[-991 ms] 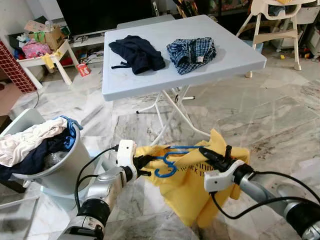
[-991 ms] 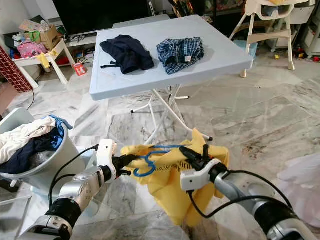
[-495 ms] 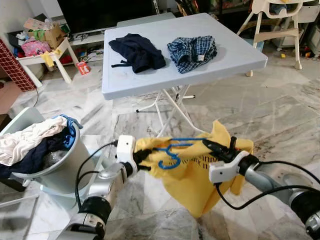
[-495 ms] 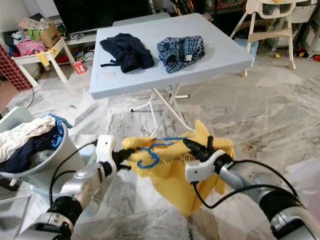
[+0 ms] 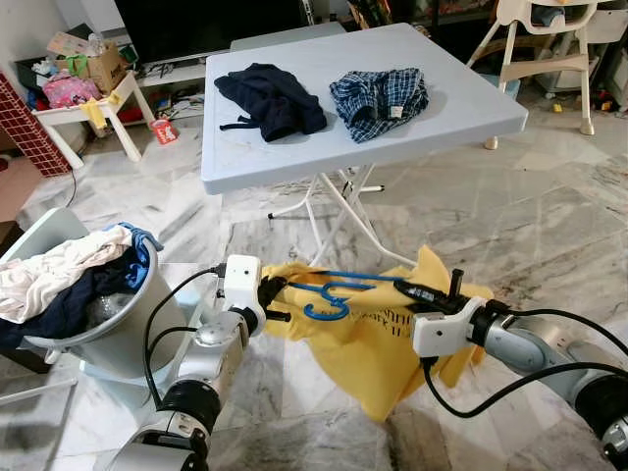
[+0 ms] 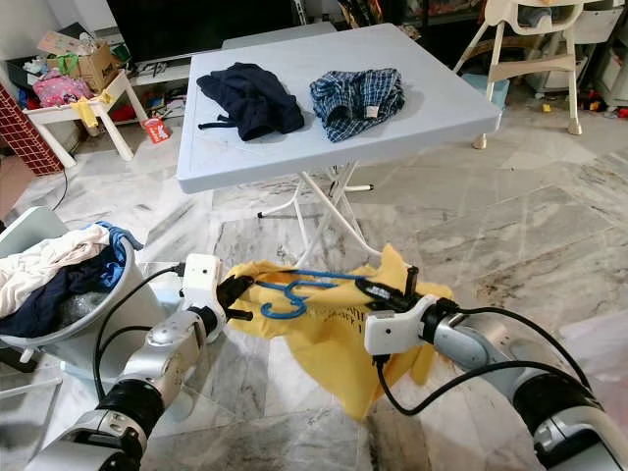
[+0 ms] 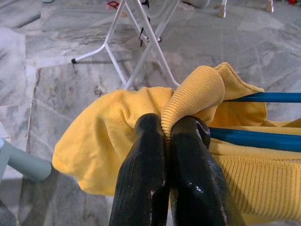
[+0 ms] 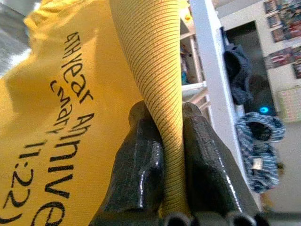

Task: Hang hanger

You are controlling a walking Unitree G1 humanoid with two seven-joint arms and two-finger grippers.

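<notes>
Yellow shirt point(image 5: 378, 339) pinched by both jaws, blue hanger point(image 5: 339, 292) between

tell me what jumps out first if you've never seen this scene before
A yellow shirt on a blue hanger is stretched low over the marble floor between the two grippers: the left gripper pinches one edge, the right gripper the other. Beyond it, a pale blue folding table carries a dark navy garment and a plaid garment.
</notes>
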